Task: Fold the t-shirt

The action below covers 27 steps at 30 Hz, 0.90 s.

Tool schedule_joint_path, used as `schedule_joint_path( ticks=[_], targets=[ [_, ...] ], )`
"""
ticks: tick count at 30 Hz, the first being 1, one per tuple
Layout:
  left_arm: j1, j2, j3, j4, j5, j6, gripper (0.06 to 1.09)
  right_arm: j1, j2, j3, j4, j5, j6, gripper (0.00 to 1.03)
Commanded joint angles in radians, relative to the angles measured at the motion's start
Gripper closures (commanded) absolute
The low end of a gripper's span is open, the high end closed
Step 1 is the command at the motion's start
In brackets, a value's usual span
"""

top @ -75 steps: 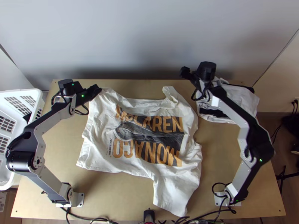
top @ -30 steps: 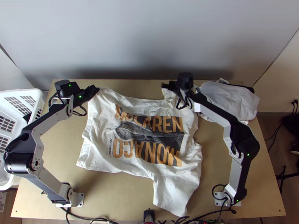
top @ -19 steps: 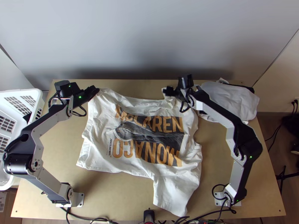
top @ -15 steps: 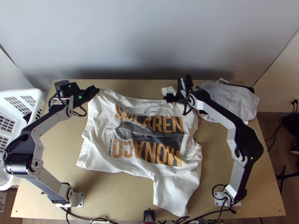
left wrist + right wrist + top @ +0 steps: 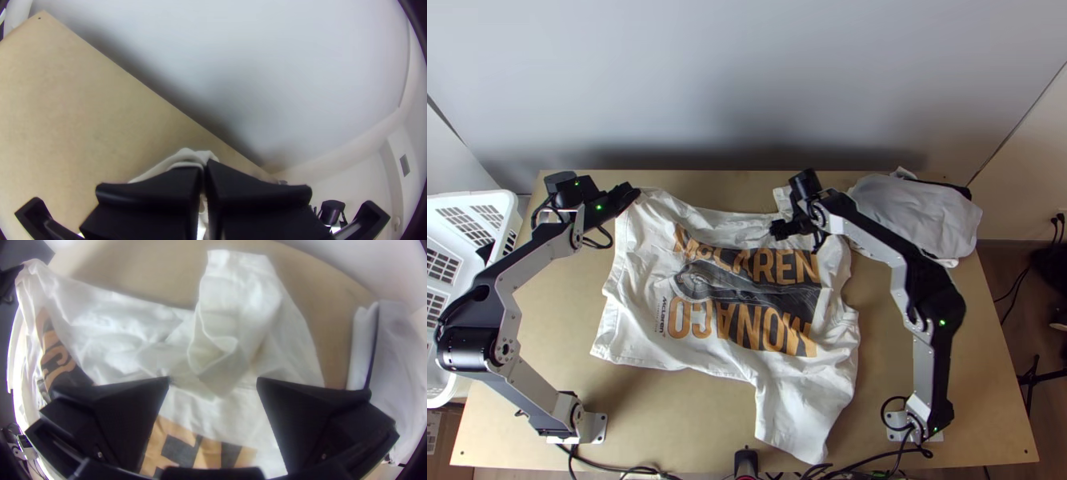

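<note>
Bare desk (image 5: 691, 408) gives clear passage between the left arm (image 5: 535, 262) and the t-shirt (image 5: 635, 320), and between the t-shirt's near right side and the right arm (image 5: 921, 368). Along the far edge a strip lies open between the two pincers, with the wall (image 5: 731, 88) blocking the way beyond. The white basket (image 5: 487, 194) crowds the left arm's outer side. A cloth pile (image 5: 923, 212) fills the far right corner beside the right forearm. Cables (image 5: 615, 469) clutter the near edge between the bases.
</note>
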Motion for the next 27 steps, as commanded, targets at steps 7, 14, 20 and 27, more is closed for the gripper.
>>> schedule_joint_path(
  ticks=[7, 14, 20, 27],
  targets=[
    [0.018, -0.004, -0.018, 0.0, 0.001, 0.018, 1.05, -0.004, 0.11, 0.08, 0.326, 0.106, 0.015, 1.0],
    [0.016, -0.006, -0.029, 0.0, 0.006, 0.026, 1.05, -0.021, 0.136, 0.097, 0.682, 0.232, 0.15, 1.0],
    [0.016, 0.003, -0.027, 0.011, 0.004, 0.015, 1.05, -0.018, 0.179, 0.098, 0.695, 0.286, 0.143, 0.41],
    [0.024, 0.034, -0.038, 0.017, -0.023, 0.023, 1.04, -0.041, -0.088, -0.095, 0.618, 0.257, 0.244, 0.05]
  ],
)
